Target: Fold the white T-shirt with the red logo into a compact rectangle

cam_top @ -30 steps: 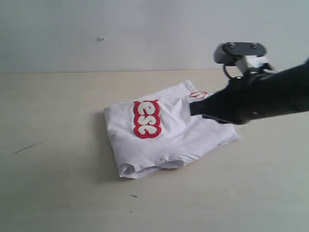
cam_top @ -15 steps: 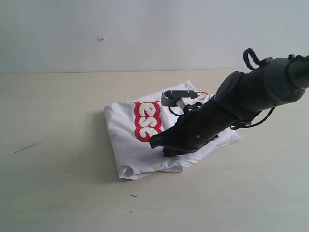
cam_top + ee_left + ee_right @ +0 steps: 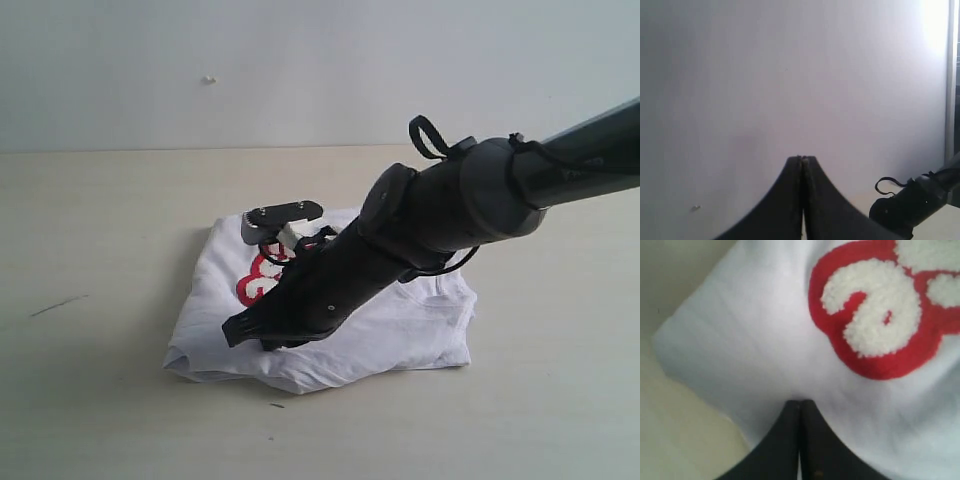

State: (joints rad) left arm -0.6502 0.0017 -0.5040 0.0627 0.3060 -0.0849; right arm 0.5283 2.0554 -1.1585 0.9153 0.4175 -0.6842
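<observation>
The right fingers (image 3: 782, 440) are pressed flat together, two smooth black wedges meeting in a thin seam. Their tips rest on the white T-shirt (image 3: 740, 340), near its folded edge. Whether any cloth is pinched between them cannot be told. Just beyond the tips lies the red logo (image 3: 875, 325): fuzzy, woolly white bubble letters on a thick red outline, raised from the smooth cotton.

In the exterior view the right fingers (image 3: 250, 328) sit low on the near-left part of the T-shirt (image 3: 410, 330), which lies folded into a rough, rumpled rectangle in the middle of the pale, matte bench (image 3: 100, 380). Only a scrap of the logo (image 3: 252, 288) shows beside the arm. The right arm (image 3: 450, 205), thick, black and rounded, enters from the right and slopes down and leftward across the shirt, with a cable looped at its joint.

The left fingers (image 3: 785, 200) are likewise closed tip to tip, holding nothing, and point at a plain pale wall (image 3: 790, 75).
</observation>
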